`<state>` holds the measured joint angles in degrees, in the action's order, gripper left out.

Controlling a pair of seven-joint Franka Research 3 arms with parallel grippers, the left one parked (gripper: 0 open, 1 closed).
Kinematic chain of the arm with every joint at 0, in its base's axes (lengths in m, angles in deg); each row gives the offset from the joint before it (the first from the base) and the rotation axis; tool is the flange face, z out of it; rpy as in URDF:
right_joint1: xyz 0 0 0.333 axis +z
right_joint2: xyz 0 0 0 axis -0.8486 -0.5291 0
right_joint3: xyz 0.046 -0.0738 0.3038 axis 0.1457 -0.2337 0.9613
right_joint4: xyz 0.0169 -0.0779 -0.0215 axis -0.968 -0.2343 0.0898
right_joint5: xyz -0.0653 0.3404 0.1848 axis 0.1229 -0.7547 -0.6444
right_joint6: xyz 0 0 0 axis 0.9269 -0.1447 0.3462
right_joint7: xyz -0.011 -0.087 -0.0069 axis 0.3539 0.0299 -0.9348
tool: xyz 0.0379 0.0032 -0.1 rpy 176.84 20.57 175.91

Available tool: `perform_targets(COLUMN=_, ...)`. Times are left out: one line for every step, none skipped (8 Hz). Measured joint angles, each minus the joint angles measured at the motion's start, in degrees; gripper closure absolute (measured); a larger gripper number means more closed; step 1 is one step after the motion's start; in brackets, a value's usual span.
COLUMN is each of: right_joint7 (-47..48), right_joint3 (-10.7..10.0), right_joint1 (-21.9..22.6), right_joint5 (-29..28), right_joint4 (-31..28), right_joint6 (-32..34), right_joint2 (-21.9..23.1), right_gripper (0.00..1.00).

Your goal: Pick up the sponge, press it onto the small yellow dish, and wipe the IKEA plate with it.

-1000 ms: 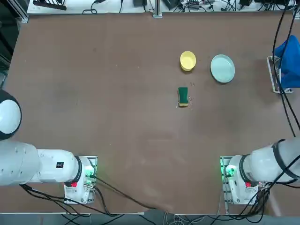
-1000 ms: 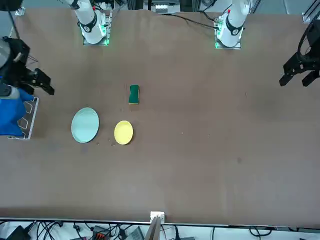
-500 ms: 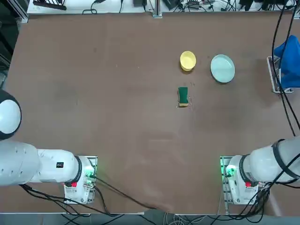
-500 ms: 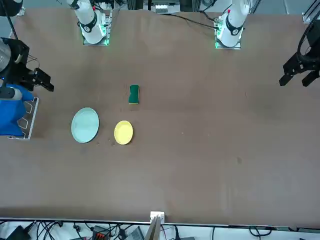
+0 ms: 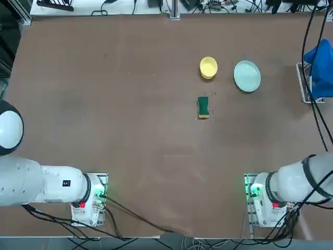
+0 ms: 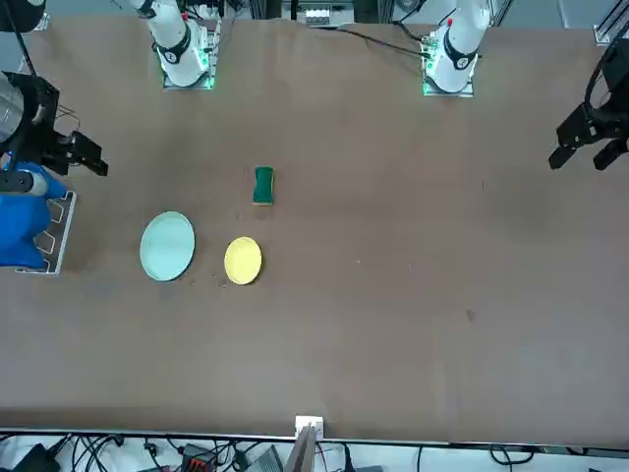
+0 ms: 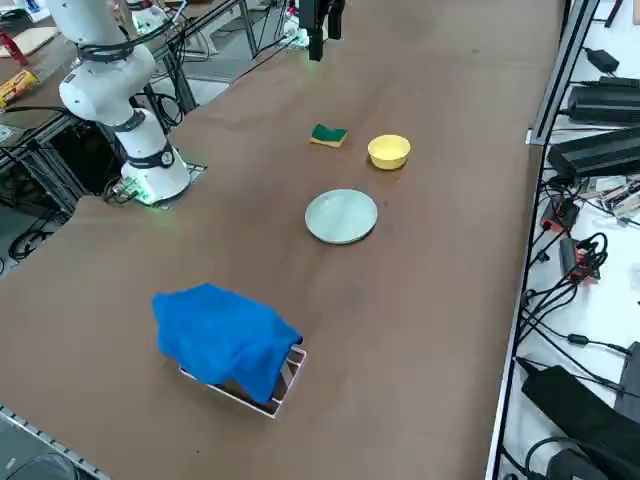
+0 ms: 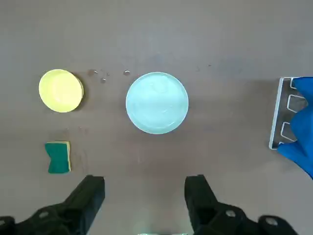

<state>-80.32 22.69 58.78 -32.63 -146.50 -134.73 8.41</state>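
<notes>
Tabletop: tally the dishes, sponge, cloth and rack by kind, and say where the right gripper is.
Dishes: 2 (yellow dish, pale plate)
Sponge: 1
Blue cloth: 1
White rack: 1
Total: 5
Right gripper: open above the table
</notes>
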Motion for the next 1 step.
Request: perform_targets(right_joint7=0.00, right_joint3=-0.02, right_joint1=-0.01, right_joint5=0.00, right_joint4=0.00, right_joint6=0.00, right_joint2=-0.18, right_gripper=0.00)
